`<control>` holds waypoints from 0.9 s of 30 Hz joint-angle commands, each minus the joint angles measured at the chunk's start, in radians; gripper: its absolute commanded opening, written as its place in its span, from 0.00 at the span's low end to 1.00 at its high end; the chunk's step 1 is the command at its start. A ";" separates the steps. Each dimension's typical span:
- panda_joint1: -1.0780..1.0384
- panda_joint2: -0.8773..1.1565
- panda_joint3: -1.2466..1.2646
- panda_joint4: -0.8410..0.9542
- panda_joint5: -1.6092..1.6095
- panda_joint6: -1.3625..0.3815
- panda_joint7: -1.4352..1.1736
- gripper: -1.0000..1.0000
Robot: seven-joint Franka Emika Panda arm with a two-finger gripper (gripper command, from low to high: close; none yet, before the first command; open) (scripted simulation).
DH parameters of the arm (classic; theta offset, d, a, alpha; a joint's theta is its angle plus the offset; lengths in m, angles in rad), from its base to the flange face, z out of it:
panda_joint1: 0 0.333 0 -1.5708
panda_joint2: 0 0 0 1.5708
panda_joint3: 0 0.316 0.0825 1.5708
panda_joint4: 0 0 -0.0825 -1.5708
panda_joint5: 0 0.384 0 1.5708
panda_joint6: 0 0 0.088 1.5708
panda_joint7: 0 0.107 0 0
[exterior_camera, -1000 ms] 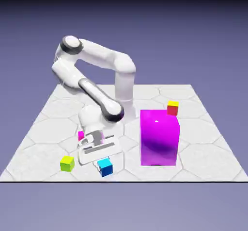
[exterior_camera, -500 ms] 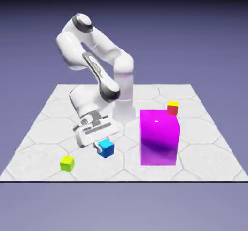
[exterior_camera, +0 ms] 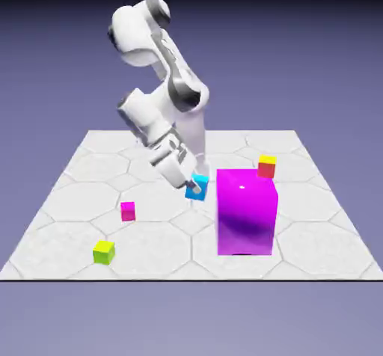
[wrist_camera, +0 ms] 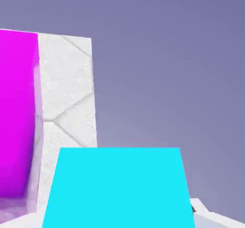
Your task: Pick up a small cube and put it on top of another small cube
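- Exterior view: I see the gripper (exterior_camera: pixel 193 185) clamped on the tiny cyan-blue cube (exterior_camera: pixel 196 190), holding it in the air above the white hexagon-tiled table (exterior_camera: pixel 82 175), just to the exterior view's left of the big magenta block (exterior_camera: pixel 246 212).
- The red cube with a yellow top (exterior_camera: pixel 266 167) sits on top of that block; the small magenta cube (exterior_camera: pixel 128 211) and the lime-green cube (exterior_camera: pixel 104 253) lie well apart on the tiles. A plain blue-violet backdrop surrounds the table.
- Hand view: I see the cyan-blue cube (wrist_camera: pixel 117 188) filling the bottom, hiding the fingertips, with the magenta block (wrist_camera: pixel 16 112), a strip of tiled table (wrist_camera: pixel 67 93) and backdrop beyond.
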 commanded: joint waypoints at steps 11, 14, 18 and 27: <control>-0.144 0.195 0.324 0.099 0.133 -0.477 -0.251 0.00; -0.183 0.248 0.413 0.126 0.169 -0.608 -0.319 0.00; -0.235 0.319 0.531 0.162 0.218 -0.782 -0.410 0.00; -0.221 0.340 0.594 0.025 0.271 -0.667 -0.469 1.00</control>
